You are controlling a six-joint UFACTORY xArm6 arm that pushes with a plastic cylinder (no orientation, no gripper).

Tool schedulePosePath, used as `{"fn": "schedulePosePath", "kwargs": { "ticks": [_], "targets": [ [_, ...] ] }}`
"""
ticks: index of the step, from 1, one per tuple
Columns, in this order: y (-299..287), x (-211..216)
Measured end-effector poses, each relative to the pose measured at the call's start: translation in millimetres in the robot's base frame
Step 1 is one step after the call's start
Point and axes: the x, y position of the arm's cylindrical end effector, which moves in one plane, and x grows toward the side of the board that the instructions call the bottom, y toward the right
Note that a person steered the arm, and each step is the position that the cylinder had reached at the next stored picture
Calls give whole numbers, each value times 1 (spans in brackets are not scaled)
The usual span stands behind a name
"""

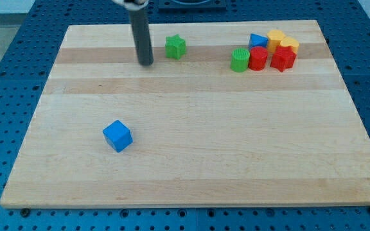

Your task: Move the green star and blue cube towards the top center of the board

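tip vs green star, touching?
Apart. The camera view shows a strip of bare board between my tip and the green star; the tip sits to the star's left, slightly lower in view.

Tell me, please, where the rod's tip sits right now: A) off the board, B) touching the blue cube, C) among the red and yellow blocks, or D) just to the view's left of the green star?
D: my tip rests just left of the green star, far from the blue cube.

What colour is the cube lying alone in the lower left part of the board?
Blue. The blue cube shows clearly in the camera view, the only view given.
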Motion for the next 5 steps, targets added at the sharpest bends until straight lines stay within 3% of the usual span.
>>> {"fn": "schedulePosePath", "kwargs": {
  "ticks": [1,2,3,4,5],
  "targets": [
    [74,52],
    [90,14],
    [91,17],
    [125,133],
    [92,191]
  ]
}}
